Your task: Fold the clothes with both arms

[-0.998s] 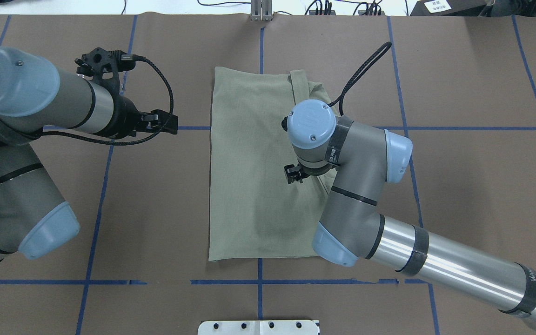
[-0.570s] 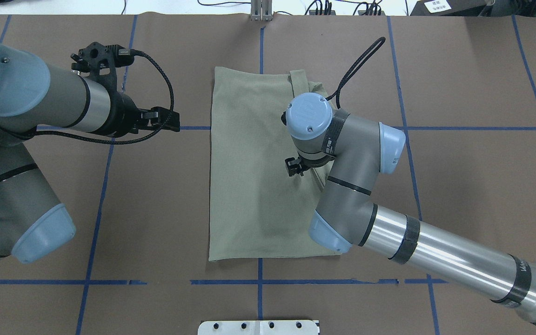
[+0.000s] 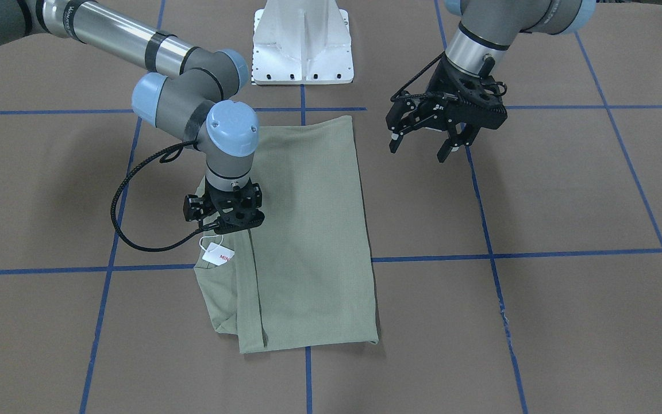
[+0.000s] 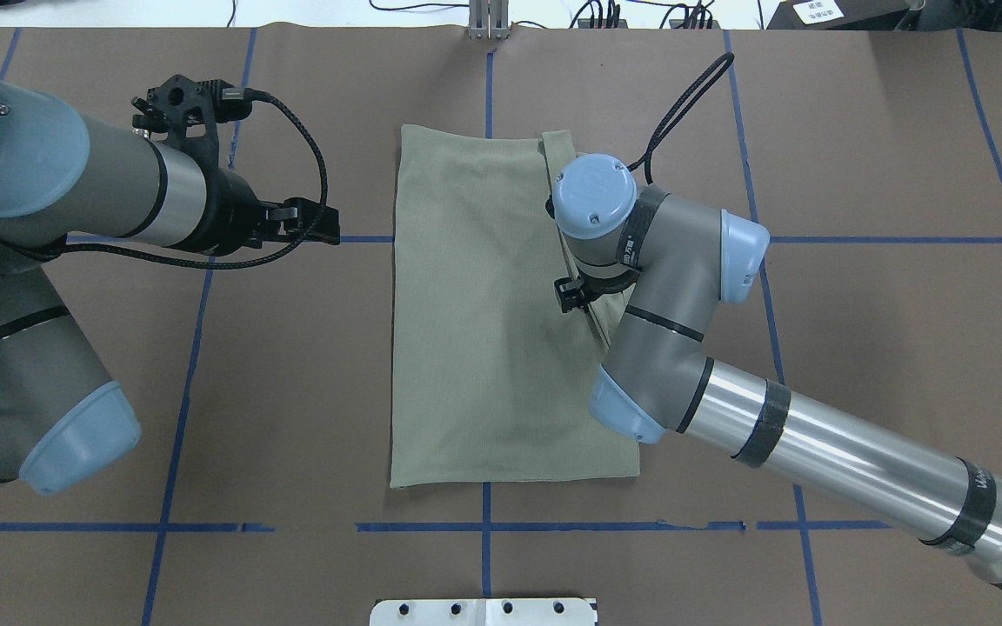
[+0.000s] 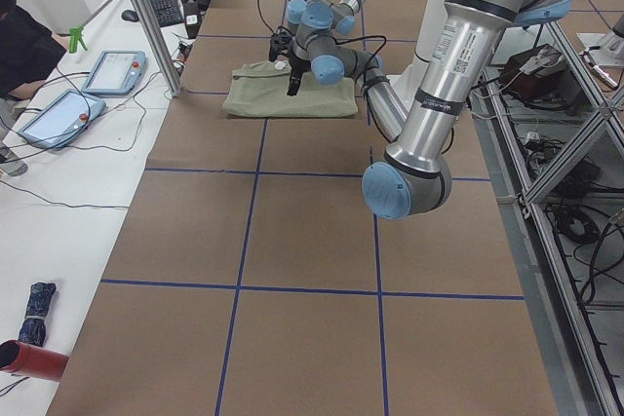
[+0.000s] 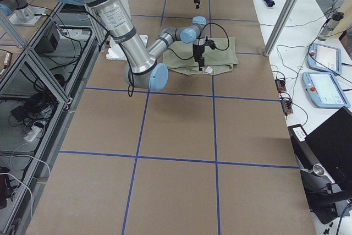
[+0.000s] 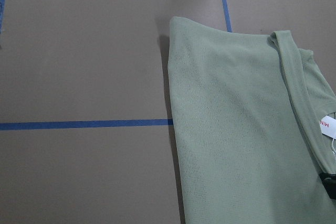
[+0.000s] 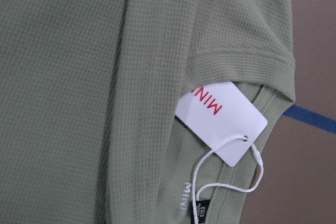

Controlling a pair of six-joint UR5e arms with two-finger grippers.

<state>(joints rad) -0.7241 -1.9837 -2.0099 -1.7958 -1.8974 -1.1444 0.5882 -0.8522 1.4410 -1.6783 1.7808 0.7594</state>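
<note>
The clothes are one sage-green knit shirt [image 4: 475, 330], folded into a long rectangle on the brown table [image 3: 538, 322]. A folded-in sleeve runs along the shirt's [image 3: 314, 230] side nearest my right arm. A white hang tag with red letters [image 3: 218, 254] lies at that edge and shows close up in the right wrist view [image 8: 223, 121]. My right gripper [image 3: 233, 225] points straight down over that edge, just above the tag. Its fingers are open. My left gripper [image 3: 418, 152] hovers open and empty above bare table beside the shirt's other long side [image 4: 320, 226].
The white pedestal base [image 3: 302, 40] stands at the robot's side of the table. Blue tape lines [image 4: 162, 527] grid the brown cover. Beyond the far edge, a white bench holds control tablets [image 5: 112, 70] and cables. A post [image 6: 286, 9] rises there.
My right wrist has moved across the shirt toward the far edge and the sleeve side. The left arm shifted only slightly and its gripper stayed open. The shirt lies as before.
</note>
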